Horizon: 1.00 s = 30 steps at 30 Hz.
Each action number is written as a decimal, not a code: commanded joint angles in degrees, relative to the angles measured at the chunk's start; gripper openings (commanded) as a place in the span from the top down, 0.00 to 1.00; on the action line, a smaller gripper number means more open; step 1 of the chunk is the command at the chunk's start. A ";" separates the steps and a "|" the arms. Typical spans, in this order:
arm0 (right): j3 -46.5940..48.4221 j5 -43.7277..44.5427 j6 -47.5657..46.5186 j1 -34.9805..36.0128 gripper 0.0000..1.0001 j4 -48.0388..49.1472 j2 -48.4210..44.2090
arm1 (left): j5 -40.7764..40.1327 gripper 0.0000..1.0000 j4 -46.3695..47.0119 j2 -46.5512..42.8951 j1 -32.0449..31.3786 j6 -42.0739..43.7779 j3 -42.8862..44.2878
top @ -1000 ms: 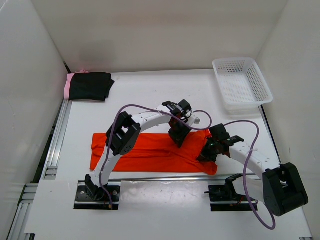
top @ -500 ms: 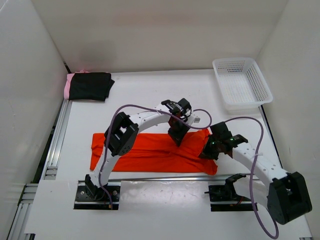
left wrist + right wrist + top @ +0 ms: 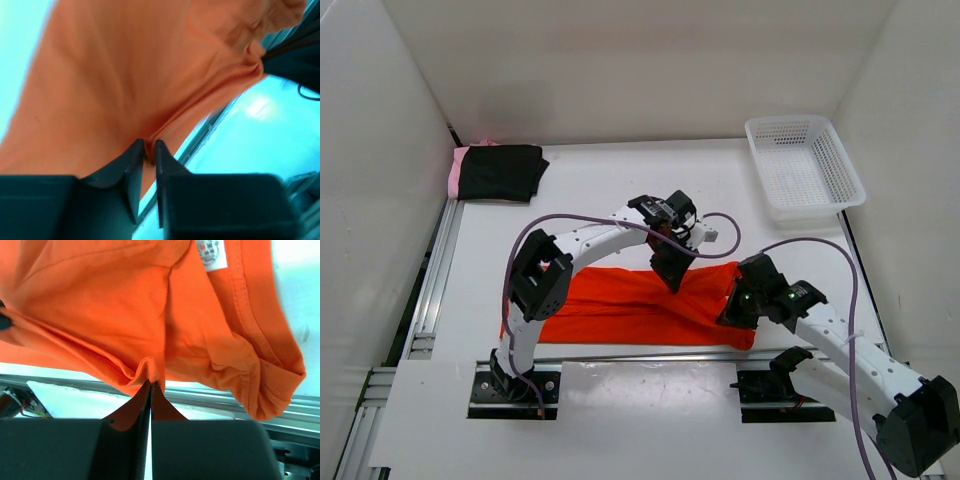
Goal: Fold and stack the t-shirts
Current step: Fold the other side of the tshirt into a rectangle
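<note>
The orange-red t-shirt (image 3: 620, 305) lies folded into a long strip across the near part of the table. My left gripper (image 3: 665, 275) is shut on its near side near the right end, with a fold of cloth (image 3: 115, 75) pinched between the tips (image 3: 149, 145). My right gripper (image 3: 732, 312) is shut on the near edge of the same end, its tips (image 3: 151, 382) nipping a bunched fold of the orange-red cloth (image 3: 100, 305). A black t-shirt (image 3: 505, 172) lies folded on a light pink one (image 3: 454, 175) at the far left corner.
A white mesh basket (image 3: 790, 122) stands at the far right. A metal rail (image 3: 650, 352) runs along the table's near edge, just below the orange-red shirt. White walls close in the table on three sides. The shirt's white label (image 3: 212, 252) shows by the collar.
The left gripper has closed on the shirt's near side and its arm has swung left. The right arm has stretched out to the right, still gripping. The shirt's right end is raised and bunched.
</note>
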 commanded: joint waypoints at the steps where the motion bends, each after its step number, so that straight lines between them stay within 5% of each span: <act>1: -0.16 1.70 1.38 0.27 1.00 -1.25 2.21 | 1.28 0.71 -0.42 -0.89 0.25 0.27 -1.18; 4: 1.07 1.71 0.24 0.27 1.00 0.34 5.72 | 1.81 0.56 -0.42 1.48 0.25 0.27 -0.57; 15: 0.02 1.18 -0.82 0.27 1.00 2.63 8.38 | 0.59 0.45 0.53 5.17 0.25 0.27 0.75; 24: -0.50 1.18 -0.82 0.27 1.00 3.16 8.38 | 0.58 0.46 2.56 7.29 0.25 0.27 3.04; 30: -0.50 1.18 -0.82 0.27 1.00 3.16 8.38 | 0.58 0.61 3.71 8.43 -0.28 0.27 4.10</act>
